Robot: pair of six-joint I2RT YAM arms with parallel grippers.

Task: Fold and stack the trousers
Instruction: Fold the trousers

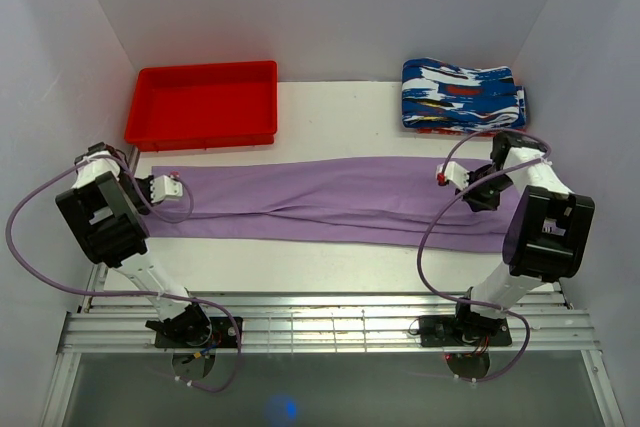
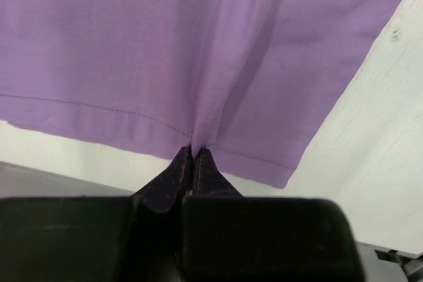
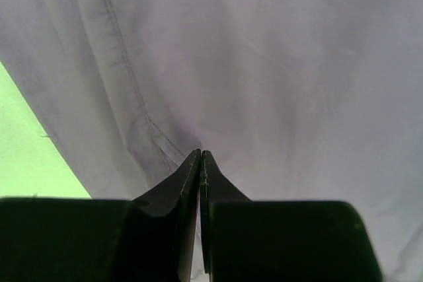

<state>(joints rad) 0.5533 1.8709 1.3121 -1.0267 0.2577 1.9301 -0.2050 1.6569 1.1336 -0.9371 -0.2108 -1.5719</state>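
The lilac trousers [image 1: 330, 199] lie stretched out flat, left to right, across the middle of the white table. My left gripper [image 1: 172, 187] is at their left end. In the left wrist view it [image 2: 193, 151] is shut on the hemmed edge of the trousers [image 2: 165, 44], and the cloth bunches into a ridge at the tips. My right gripper [image 1: 447, 176] is over the right end. In the right wrist view it [image 3: 200, 155] is shut and empty above the trousers [image 3: 277, 64] beside a seam.
A red tray [image 1: 205, 102] stands at the back left. A stack of blue-white-red patterned folded garments [image 1: 462, 95] lies at the back right. Bare white table [image 1: 320, 259] shows in front of the trousers. White walls close in both sides.
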